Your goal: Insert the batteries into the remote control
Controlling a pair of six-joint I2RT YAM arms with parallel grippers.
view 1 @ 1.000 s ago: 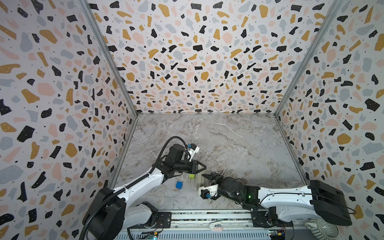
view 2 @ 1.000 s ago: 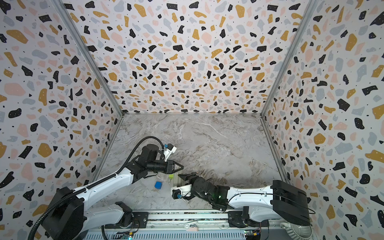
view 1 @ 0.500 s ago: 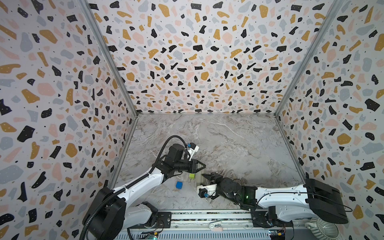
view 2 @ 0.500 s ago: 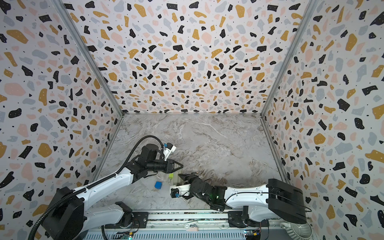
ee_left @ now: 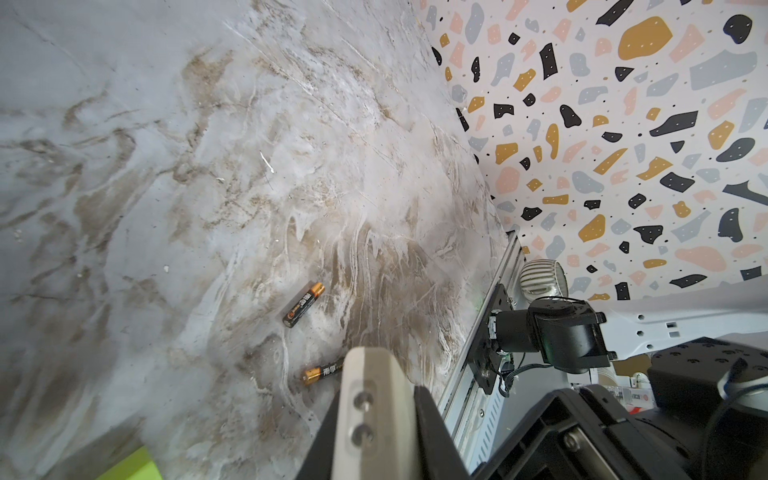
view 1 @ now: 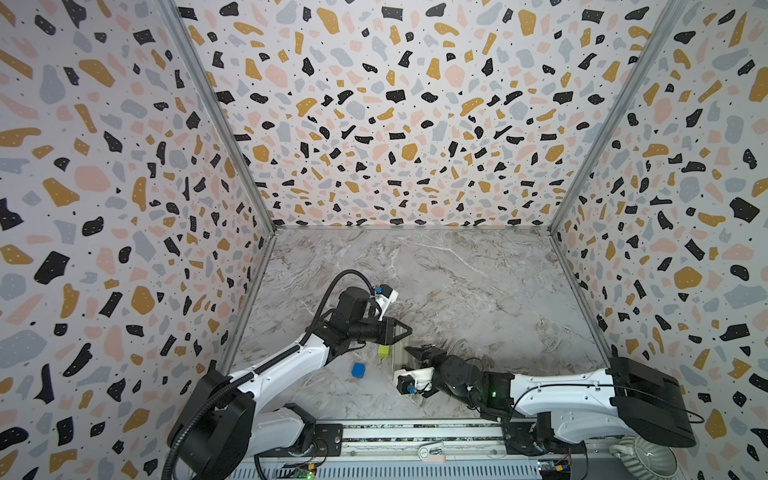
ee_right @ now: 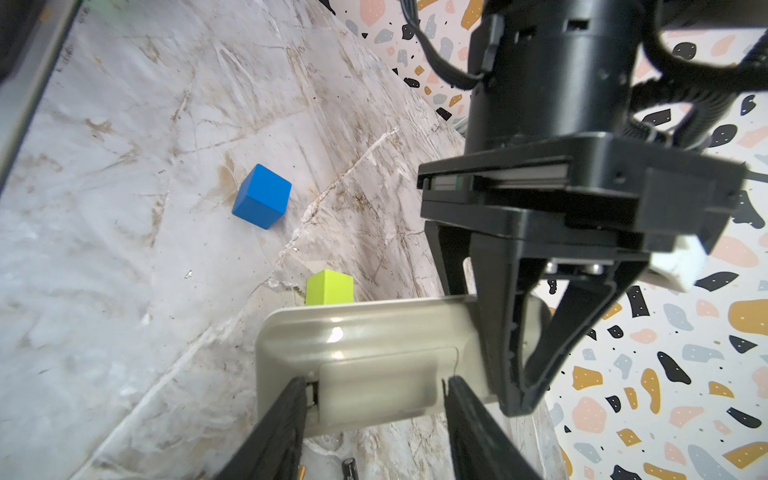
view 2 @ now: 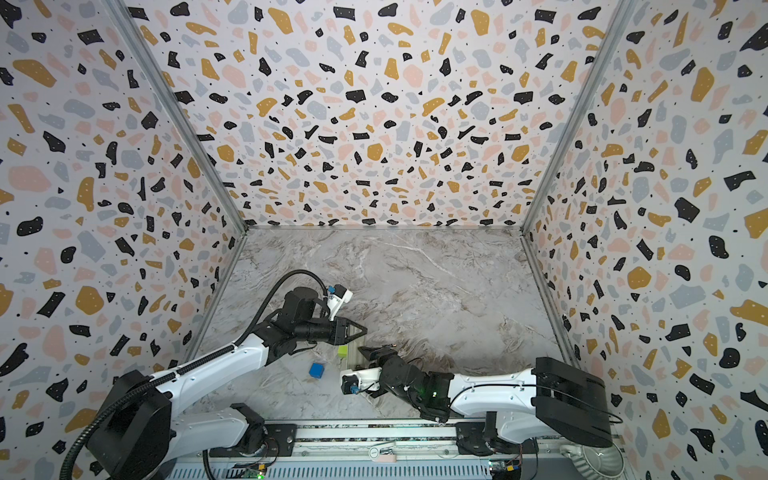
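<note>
In both top views the remote control is just a pale sliver, probably edge-on, beside the green cube. One of the batteries lies bare on the desk; the other is half hidden. The left claw is raised, clamped on the remote's end. The right claw, fingers apart, straddles its cover; I cannot tell whether it grips.

Printed markings, two entries. First battery, dark sleeve with gold end: a round orange logo and two white characters, too small to read with certainty. Second battery, partly hidden: two white Chinese characters beside its gold end, apparently reading 南孚.
</note>
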